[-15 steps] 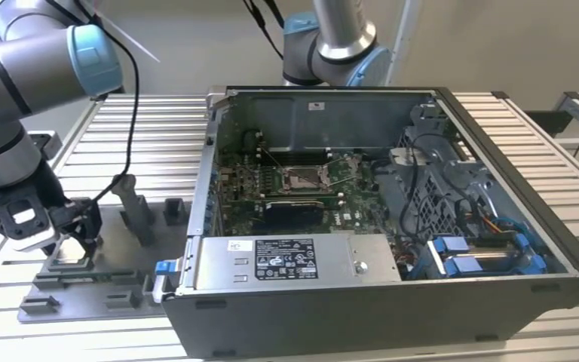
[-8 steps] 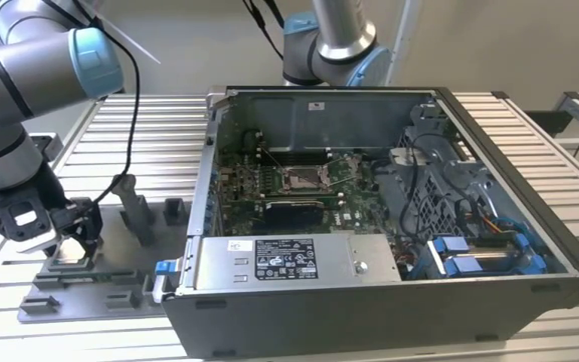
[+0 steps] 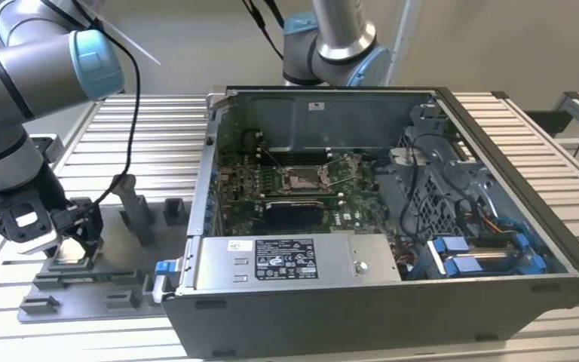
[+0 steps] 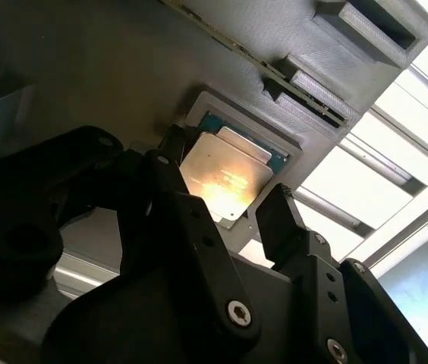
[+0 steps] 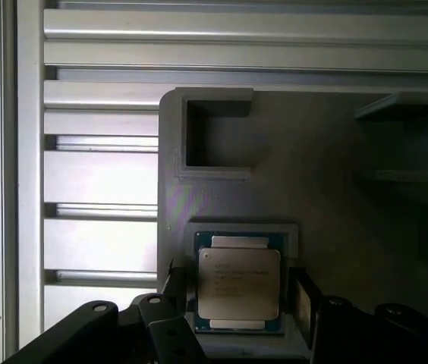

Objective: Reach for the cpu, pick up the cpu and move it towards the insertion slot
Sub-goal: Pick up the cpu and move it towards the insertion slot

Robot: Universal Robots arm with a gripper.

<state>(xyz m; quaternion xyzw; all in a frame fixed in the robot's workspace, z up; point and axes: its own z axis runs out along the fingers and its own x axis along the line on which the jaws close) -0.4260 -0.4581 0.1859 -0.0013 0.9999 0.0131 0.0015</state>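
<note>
Reach step by the look of it, right at the tail end, with no grab yet. Gripper [image 3: 63, 237] down at the lower left of the exterior view, parked over the grey fixture plate [image 3: 99, 290] on the slatted table [image 3: 148, 128]. Claw spread wide in both wrist views, a finger [image 4: 284, 224] on either side of the cpu [image 5: 238, 282] with a sliver of gap each way, so straddling rather than pinching. Cpu flat in its shallow square nest on that plate, silvery top up, not lifted at all. Insertion slot [image 3: 303, 177] near the middle of the exterior view, shiny frame and dark centre, down on the green board [image 3: 365, 200] inside the open computer case [image 3: 209, 151] — well apart from the claw.

As for the next move, just guessing here: probably calls for an even squeeze on two opposite edges, low enough to catch that thin chip without jamming into the nest walls. Then a straight lift to clear the nest lip before any sideways travel. Thin and slick, so easy to tilt with an off-centre pinch. Also enough height to get over the case wall on the way across.
</note>
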